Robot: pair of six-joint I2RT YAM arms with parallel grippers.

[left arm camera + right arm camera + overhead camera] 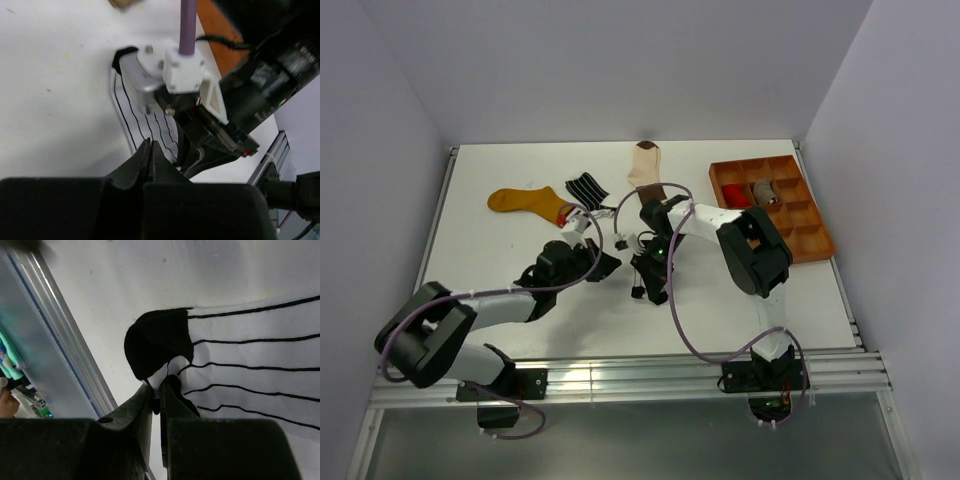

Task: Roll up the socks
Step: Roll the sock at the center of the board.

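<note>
The white sock with thin black stripes [250,350] lies flat on the table, its black toe [157,342] toward me. My right gripper [159,382] is shut on a fold of fabric at that toe. In the left wrist view the same sock [137,117] runs under the right arm's wrist [172,75]. My left gripper [150,145] is shut with its tips in the air, short of the sock. From above, both grippers [612,260] [642,275] meet mid-table and hide this sock.
A mustard sock [525,201], a black sock with white stripes [586,187] and a cream sock [645,165] lie toward the back. The orange-brown compartment tray [820,245] at the right holds a red item [738,195] and a rolled bundle [765,190].
</note>
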